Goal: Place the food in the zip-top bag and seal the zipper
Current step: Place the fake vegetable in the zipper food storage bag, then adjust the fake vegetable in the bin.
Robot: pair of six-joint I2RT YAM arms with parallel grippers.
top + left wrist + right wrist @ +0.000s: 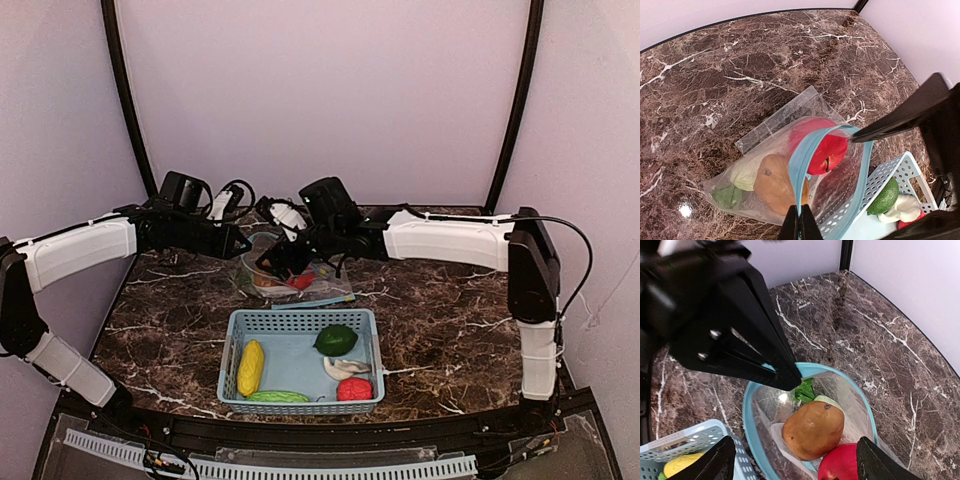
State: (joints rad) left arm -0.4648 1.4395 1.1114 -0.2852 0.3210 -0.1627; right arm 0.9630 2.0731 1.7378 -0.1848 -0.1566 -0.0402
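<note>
The clear zip-top bag (285, 275) lies behind the basket, its blue zipper rim (799, 162) held up and open. Inside it are a brown potato (813, 429), a red apple (826, 148) and a white radish (746, 173) with green leaves. My left gripper (800, 222) is shut on the left part of the zipper rim. My right gripper (795, 465) hangs open just above the bag's mouth, with nothing between its fingers (710, 465). Yellow corn (250, 367), a green pod (278, 396), a dark green fruit (336, 339), a white mushroom (345, 367) and a small red fruit (354, 389) lie in the basket.
The light blue basket (300, 322) stands near the table's front edge, touching the bag's near side. Black cables and gear (235, 198) on my wrists hang over the marble table. Pale walls close in on three sides.
</note>
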